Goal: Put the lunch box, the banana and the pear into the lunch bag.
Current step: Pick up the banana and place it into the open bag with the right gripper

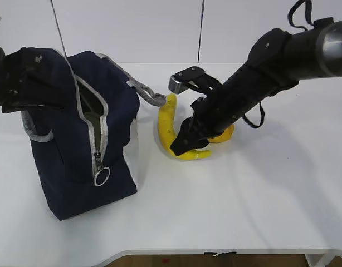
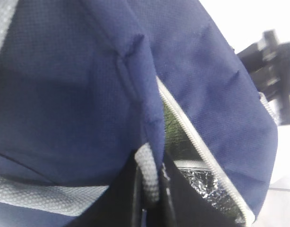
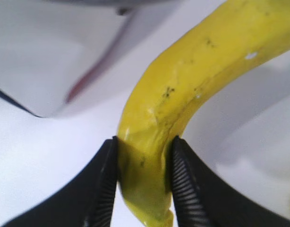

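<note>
The navy lunch bag (image 1: 76, 150) stands at the left with its grey zipper open. My left gripper (image 2: 149, 198) is shut on the bag's grey webbing and a fold of navy fabric at the opening's edge. Inside the opening a greenish surface (image 2: 175, 135) shows over silver lining; I cannot tell whether it is the lunch box. The banana (image 1: 166, 125) is just off the table right of the bag. My right gripper (image 3: 145, 179) is shut on the banana (image 3: 192, 71) near one end, a pad on each side. The pear (image 1: 225, 133) peeks out behind the right arm.
The bag's free grey handle (image 1: 148, 95) hangs toward the banana. The bag's white panel (image 3: 50, 71) with a red mark is close behind the banana. The white table (image 1: 260, 200) reaches to the front edge. The right arm (image 1: 271, 61) slants down from the upper right.
</note>
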{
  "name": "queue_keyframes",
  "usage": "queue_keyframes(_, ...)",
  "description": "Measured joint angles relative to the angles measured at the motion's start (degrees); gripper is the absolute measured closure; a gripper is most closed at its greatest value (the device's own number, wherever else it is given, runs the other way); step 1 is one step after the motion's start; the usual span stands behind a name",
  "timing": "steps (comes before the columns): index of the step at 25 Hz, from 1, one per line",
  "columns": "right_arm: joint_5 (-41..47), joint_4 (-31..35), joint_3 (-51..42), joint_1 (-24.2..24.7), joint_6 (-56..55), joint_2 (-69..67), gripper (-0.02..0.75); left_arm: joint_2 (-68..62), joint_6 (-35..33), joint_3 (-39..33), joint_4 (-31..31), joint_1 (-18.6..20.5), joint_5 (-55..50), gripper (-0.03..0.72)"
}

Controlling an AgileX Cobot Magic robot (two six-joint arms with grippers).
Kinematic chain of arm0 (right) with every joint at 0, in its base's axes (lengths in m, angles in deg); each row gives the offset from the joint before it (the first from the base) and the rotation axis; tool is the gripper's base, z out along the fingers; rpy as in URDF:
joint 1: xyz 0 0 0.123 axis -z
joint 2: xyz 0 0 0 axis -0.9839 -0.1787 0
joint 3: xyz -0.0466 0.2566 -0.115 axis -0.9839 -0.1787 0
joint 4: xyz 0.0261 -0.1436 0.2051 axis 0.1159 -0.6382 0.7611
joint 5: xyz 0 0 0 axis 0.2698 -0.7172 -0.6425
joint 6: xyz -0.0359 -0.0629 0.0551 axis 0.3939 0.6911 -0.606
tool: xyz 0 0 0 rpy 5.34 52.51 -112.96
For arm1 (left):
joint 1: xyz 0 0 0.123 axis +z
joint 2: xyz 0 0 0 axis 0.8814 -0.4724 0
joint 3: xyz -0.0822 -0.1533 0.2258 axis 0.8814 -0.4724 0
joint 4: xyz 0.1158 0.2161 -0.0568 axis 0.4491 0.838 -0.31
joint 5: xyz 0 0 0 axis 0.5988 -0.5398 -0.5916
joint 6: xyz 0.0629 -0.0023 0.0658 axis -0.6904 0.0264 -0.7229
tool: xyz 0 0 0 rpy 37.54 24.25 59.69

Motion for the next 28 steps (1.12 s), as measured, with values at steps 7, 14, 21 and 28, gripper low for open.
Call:
queue_keyframes(7, 6.4, -13.7, 10.0, 2.1, -11.1, 0.0, 0.468, 0.0, 0.0, 0.0, 0.0, 0.0, -0.2, 0.669)
queue_keyframes(14, 16.9, -17.3, 25.6, 2.1, -16.9, 0.0, 0.468, 0.5, 0.0, 0.0, 0.0, 0.0, 0.0, 0.669)
queue_keyframes(21, 22.3, -5.3, 37.0, 0.8, -16.9, 0.1, 0.468, 2.7, -0.5, 0.0, 0.1, 0.0, 0.0, 0.669)
queue_keyframes(28, 23.5, -3.4, 38.2, -6.0, -15.3, 0.1, 0.467, 3.0, -0.6, 0.0, 0.2, 0.0, -0.6, 0.669)
